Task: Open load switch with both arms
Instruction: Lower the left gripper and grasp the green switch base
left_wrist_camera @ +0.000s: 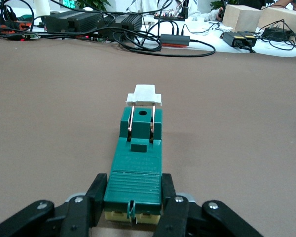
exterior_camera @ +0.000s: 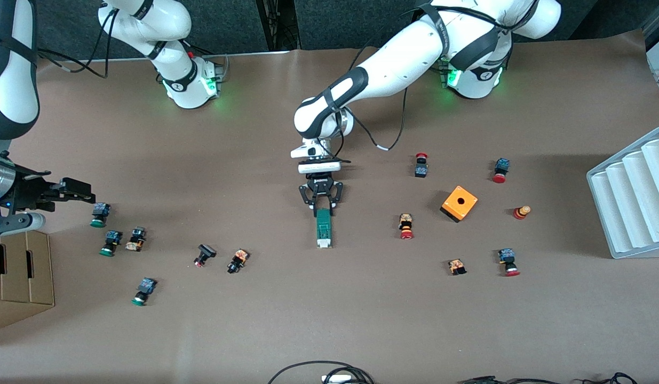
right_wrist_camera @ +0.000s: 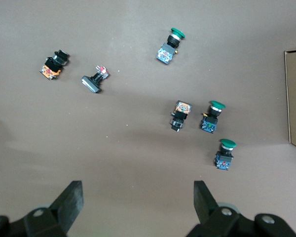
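Near the middle of the brown table [exterior_camera: 361, 330], the left gripper [exterior_camera: 322, 209] was clamped on the load switch's [exterior_camera: 323, 229] base end, apparently to steady it, while the right gripper [right_wrist_camera: 138, 202] waited wide apart above the green-capped buttons [right_wrist_camera: 216, 116] toward the right arm's edge.

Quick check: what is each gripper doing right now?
Left gripper: shut on the load switch.
Right gripper: open, holding nothing, over the green-capped buttons.

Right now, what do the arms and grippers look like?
Both arms are glossy white jointed shells with black joint bands, loose black cables and green-lit bases. Left gripper and right gripper are black, two-fingered, with visible screws.
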Controlling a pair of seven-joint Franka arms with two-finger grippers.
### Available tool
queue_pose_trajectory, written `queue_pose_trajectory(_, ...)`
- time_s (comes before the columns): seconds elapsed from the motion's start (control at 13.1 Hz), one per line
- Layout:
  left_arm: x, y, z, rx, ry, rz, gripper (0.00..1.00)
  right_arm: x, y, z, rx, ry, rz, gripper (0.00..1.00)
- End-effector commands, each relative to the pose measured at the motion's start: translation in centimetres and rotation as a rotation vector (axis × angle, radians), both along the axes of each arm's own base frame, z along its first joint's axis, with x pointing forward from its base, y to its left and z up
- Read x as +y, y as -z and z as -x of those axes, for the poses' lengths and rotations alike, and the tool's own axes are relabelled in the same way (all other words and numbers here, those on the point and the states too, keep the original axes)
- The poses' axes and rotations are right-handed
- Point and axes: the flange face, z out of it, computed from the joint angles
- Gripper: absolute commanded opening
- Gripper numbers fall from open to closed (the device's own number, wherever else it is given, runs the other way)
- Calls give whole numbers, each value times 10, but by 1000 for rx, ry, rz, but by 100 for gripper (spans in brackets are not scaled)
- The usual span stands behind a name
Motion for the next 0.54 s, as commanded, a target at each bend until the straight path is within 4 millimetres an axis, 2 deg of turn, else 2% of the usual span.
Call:
queue_pose_trajectory(0.0,-8,17,11,-16,20,14,49,1,2,-3,3,13,-9,100)
queue_pose_trajectory(0.23,-8,20,13,-14,23,10,53,0,6,-4,10,15,-9,100)
queue_pose_trajectory(0.31,-9,20,12,-14,22,10,56,0,6,-4,10,13,-9,100)
queue_pose_trajectory(0.46,-8,21,13,-14,23,5,56,-1,6,-4,9,12,-11,100)
